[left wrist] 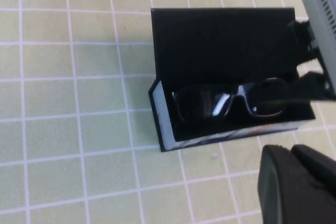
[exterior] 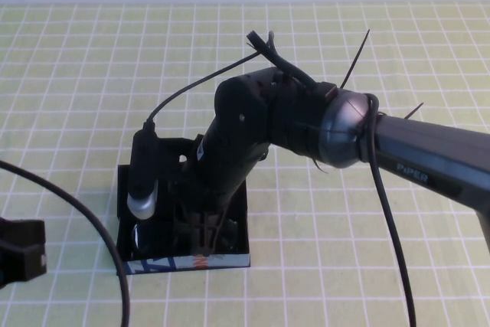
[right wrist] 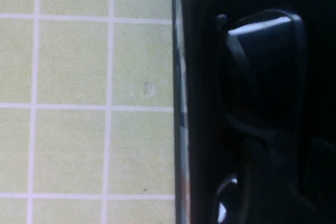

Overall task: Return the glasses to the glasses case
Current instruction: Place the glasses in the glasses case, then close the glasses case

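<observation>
The black glasses case [exterior: 187,262] lies open near the table's front, left of centre, with its white printed edge facing me. The black glasses [left wrist: 210,103] lie inside it, lenses glinting. My right gripper [exterior: 203,227] reaches down into the case and is part open at the glasses' frame near the bridge [right wrist: 257,182]. One lens [right wrist: 262,61] shows beside the case's front edge [right wrist: 181,103]. My left gripper [exterior: 19,254] is shut and empty at the front left, apart from the case; it shows as dark fingers [left wrist: 294,182] in the left wrist view. The case's lid [left wrist: 220,40] stands up behind.
The table is covered by a green cloth with a white grid [exterior: 76,74]. A black cable [exterior: 99,227] curves across the front left. The right arm [exterior: 429,158] spans the right side above the table.
</observation>
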